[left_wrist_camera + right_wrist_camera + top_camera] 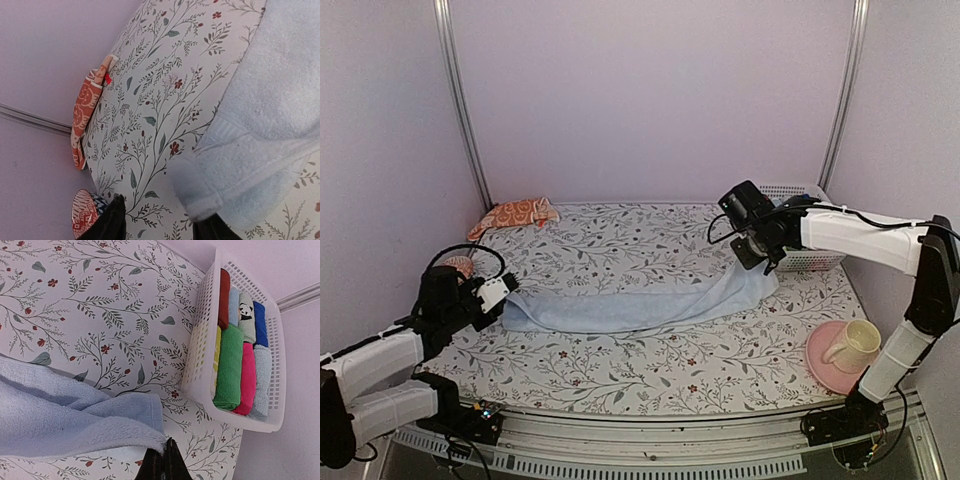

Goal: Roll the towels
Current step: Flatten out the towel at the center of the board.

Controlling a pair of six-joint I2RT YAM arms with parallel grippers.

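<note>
Top view: your blue towel (630, 305) lies in a long, loosely folded strip on the counter (650, 370). It runs from the left end effector (505, 297) across to the right end effector (760, 262), which holds its end slightly raised. The orange towel (515, 213) sits crumpled well beyond the left end effector, by the back wall. A basket (815, 262) stands just behind the right one, and a plate (817, 365) with a cup (855, 345) is nearer its base.

Left wrist: the jaws stand about half parted. The towel's hemmed corner is raised off the counter next to them and is not pinched.

Right wrist: the jaws are closed tight on the towel's edge. The basket, off to one side, is packed with coloured cloths (230, 365).

This looks like the laying-out step, with no rolling begun. Next you probably need to set the right end down, flatten the fold, then start the roll from one end.

The counter has a floral cover and is boxed in by plain lilac walls with metal posts.
</note>
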